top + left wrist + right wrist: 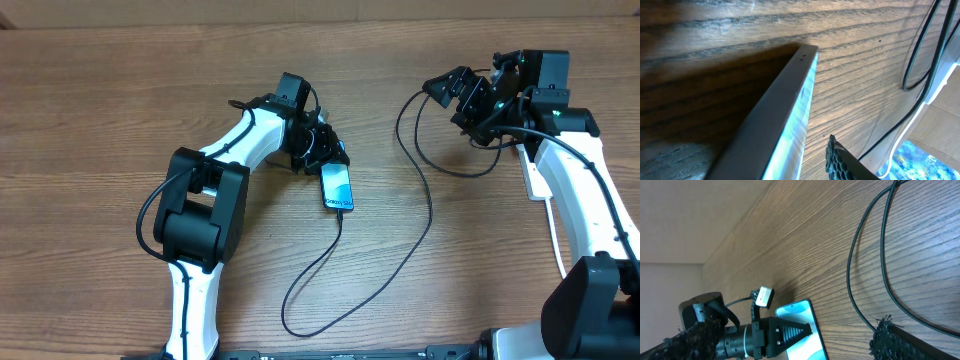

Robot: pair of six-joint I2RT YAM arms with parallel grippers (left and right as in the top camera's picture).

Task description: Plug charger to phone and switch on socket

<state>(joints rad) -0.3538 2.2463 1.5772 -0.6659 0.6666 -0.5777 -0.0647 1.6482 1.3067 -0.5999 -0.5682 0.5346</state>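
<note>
The phone [338,187] lies tilted mid-table with its blue-teal screen up. It also shows in the right wrist view [801,322] and edge-on in the left wrist view [790,110]. The thin black charger cable [420,235] meets the phone's near end, loops toward the table front, then runs back to the far right. Its plug is hidden behind my right arm. My left gripper [322,152] straddles the phone's far end, open; one finger [838,161] stands clear of the phone's edge. My right gripper [452,98] hovers wide open at the far right, holding nothing. The white socket [533,182] shows only partly under the right arm.
Loops of the black cable [860,275] lie on the wood between the two arms. A white cord [900,145] runs past the table edge at the right. The left arm's base [226,353] stands at the near left.
</note>
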